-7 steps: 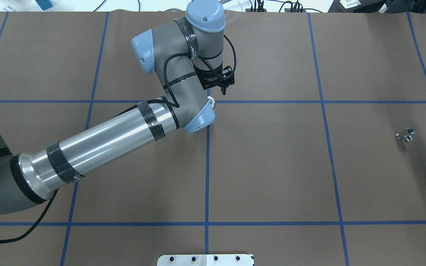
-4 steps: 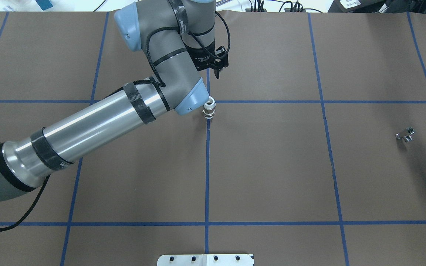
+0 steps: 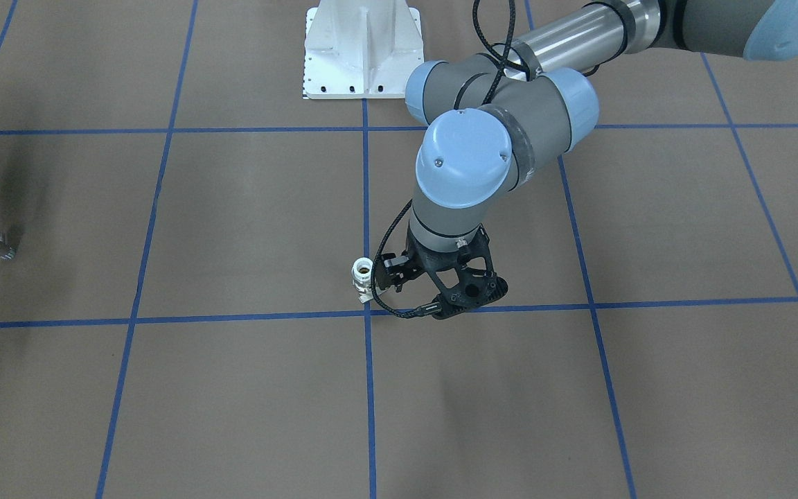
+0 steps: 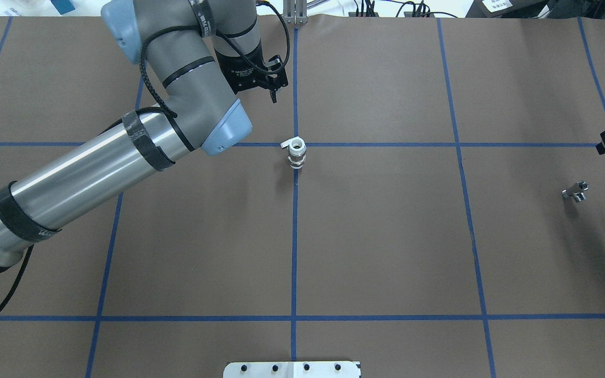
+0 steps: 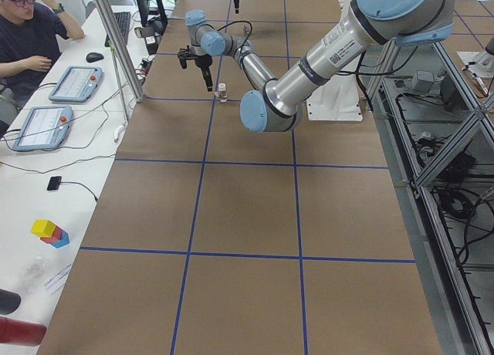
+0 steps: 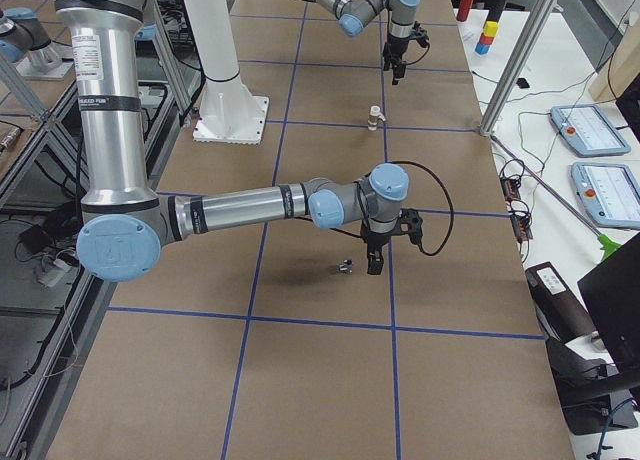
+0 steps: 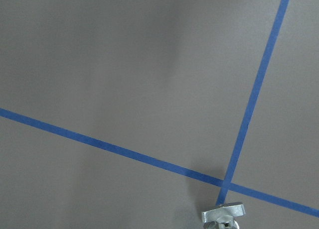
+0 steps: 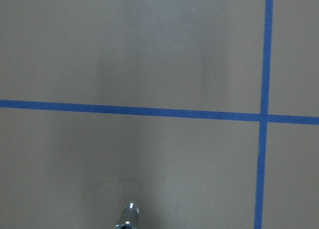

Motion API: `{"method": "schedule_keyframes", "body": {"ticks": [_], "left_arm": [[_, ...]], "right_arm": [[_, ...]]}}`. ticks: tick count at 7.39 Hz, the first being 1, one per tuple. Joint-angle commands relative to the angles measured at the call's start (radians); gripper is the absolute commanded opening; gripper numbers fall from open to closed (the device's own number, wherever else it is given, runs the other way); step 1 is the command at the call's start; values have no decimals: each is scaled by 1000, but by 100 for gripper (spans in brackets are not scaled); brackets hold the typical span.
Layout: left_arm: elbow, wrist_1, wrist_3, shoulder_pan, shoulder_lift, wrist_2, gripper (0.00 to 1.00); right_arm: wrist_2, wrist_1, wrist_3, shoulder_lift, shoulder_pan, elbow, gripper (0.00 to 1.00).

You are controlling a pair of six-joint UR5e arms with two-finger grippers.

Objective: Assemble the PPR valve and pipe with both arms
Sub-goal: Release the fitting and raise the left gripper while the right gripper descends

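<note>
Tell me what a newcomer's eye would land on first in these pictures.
First comes the big left arm sweeping across the brown table, with the left gripper hanging just beyond the PPR valve without touching it. The valve stands upright, alone at a crossing of blue tape lines near the table's middle. Far off toward the right edge lies the tiny chrome pipe.

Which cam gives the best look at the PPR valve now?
Overhead exterior: the PPR valve stands upright and unobstructed, tab and metal band clear. Front-facing shows it too, crowded by the left arm. Both side views show a tiny speck. Left wrist clips it at the frame's bottom edge; right wrist doesn't show it.
</note>
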Motion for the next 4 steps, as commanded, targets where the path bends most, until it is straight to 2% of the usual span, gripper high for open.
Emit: {"method": "schedule_keyframes", "body": {"ticks": [1,4], "left_arm": [[-5,1,3,-3,4,0,100],[-10,1,3,-3,6,0,100]], "right_arm": [[-2,37,-6,-1,-52,-15,100],[-20,52,-2,1,-109,-72,98]]}}
